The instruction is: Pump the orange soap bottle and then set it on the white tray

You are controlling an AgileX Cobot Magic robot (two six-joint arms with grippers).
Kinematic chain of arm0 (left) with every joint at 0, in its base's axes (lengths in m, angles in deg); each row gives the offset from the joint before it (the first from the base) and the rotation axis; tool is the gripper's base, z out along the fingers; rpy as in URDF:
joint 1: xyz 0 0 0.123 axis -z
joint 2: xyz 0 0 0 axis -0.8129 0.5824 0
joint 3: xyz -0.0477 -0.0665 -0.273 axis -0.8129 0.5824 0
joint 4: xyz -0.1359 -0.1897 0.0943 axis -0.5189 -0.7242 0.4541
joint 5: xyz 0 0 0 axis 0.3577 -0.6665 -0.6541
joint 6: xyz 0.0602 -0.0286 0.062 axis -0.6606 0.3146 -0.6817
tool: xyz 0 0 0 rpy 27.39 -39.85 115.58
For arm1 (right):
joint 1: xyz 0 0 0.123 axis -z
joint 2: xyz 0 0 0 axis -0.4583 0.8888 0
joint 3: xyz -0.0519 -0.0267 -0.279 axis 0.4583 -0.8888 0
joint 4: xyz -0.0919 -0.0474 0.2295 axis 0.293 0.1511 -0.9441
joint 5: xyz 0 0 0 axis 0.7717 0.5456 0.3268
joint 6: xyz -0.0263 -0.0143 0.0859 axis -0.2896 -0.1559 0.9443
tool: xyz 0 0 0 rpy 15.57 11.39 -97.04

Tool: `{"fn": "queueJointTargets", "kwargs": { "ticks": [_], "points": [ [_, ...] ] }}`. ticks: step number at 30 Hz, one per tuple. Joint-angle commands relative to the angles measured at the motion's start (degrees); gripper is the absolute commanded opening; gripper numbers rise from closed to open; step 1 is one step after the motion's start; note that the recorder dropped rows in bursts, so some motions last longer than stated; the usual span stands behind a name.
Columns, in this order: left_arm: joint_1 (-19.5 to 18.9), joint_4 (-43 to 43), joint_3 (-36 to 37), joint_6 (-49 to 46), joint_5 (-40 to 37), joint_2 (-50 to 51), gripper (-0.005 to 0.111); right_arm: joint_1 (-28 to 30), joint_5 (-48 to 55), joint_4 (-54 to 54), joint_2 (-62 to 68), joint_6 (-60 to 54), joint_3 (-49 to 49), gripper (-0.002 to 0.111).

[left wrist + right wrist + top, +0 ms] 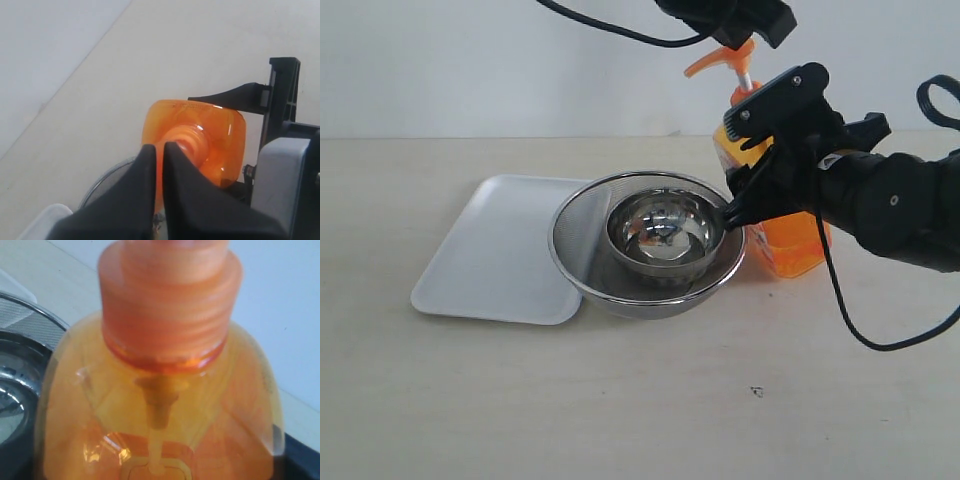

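Observation:
The orange soap bottle [790, 245] is tilted at the right, just behind the strainer, with its pump head [730, 62] raised on a white stem. My right gripper [732, 170] is shut on the bottle's body, one finger on either side. In the right wrist view the bottle [160, 390] fills the picture. My left gripper [745, 35] hovers just above the pump head. Seen from the left wrist, that gripper [159, 146] is shut, directly over the bottle's top [220, 135]. The white tray [490, 260] lies flat at the left, apart from the bottle.
A round steel mesh strainer [580, 230] holding a steel bowl [665, 235] sits between tray and bottle, overlapping the tray's right edge. A black cable [860, 320] loops down from the right arm onto the table. A wall runs along the table's far edge.

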Motion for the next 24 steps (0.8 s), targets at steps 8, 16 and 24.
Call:
{"fn": "queueJointTargets", "kwargs": {
  "ticks": [8,16,24],
  "points": [
    [-0.1,-1.3,0.7,-0.1,-6.2,2.2,0.005,0.0,0.9,0.3,0.0,0.4,-0.3,0.000],
    [0.0,-1.6,0.7,-0.3,-6.2,4.2,0.005,0.0,0.9,0.3,0.0,0.4,-0.3,0.000],
    [0.0,-1.6,0.7,-0.5,-6.2,4.5,0.005,0.0,0.9,0.3,0.0,0.4,-0.3,0.000]
  ]
}}
